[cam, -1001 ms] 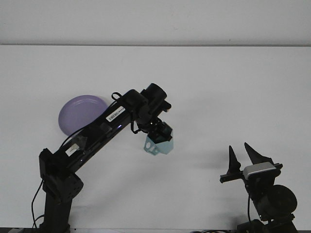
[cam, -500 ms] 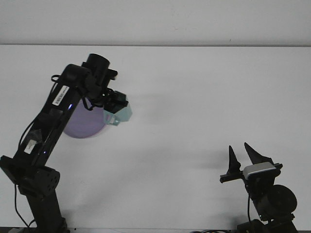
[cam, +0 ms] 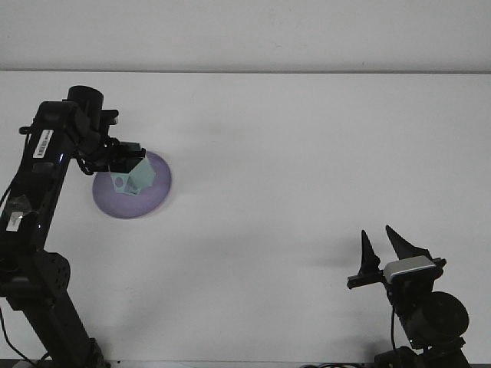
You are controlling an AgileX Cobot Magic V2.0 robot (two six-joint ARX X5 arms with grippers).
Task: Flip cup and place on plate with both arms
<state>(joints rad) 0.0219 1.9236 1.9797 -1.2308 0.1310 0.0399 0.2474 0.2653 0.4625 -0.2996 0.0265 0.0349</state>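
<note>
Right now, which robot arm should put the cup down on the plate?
Left. The left gripper already holds the cup right over the purple plate. The right gripper is open, empty and far away near the table's front edge.

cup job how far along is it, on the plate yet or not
Done: the cup is picked up and carried over the purple plate. In hand: the left hand grips it above the plate, tilted. Left: set it down and let go; whether it touches the plate can't be told. The right hand sits open, off to the side.
</note>
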